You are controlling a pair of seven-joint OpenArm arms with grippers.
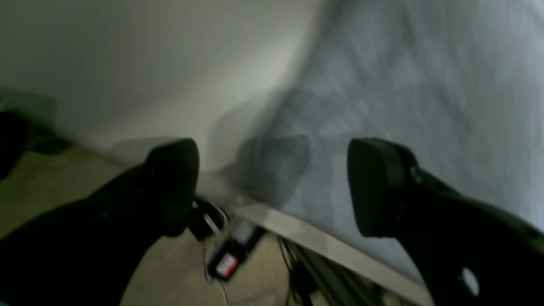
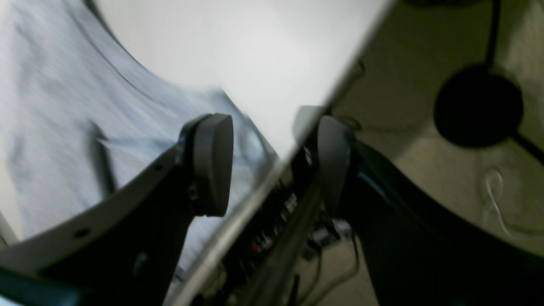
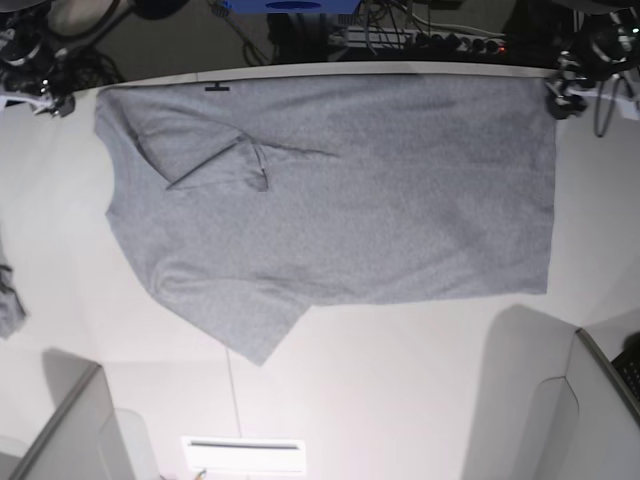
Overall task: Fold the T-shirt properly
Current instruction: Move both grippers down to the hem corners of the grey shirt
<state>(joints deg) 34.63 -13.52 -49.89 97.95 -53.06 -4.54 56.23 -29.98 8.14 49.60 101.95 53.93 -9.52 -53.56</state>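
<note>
The heather-grey T-shirt (image 3: 350, 210) lies flat on the white table (image 3: 400, 380), plain side up. One sleeve (image 3: 215, 165) is folded onto the body and the other points toward the near edge. My left gripper (image 3: 562, 97) is at the shirt's far right corner. In the left wrist view it (image 1: 274, 187) is open and empty over the table edge, with the shirt (image 1: 425, 106) beside it. My right gripper (image 3: 52, 98) is at the far left corner. In the right wrist view it (image 2: 272, 163) is open and empty, straddling the table edge beside the shirt (image 2: 63, 106).
A small grey cloth scrap (image 3: 8, 300) lies at the table's left edge. A white label (image 3: 243, 455) sits at the near edge between two grey panels (image 3: 70, 430). Cables and a power strip (image 3: 440, 40) lie beyond the far edge. A black stand base (image 2: 478, 106) is on the floor.
</note>
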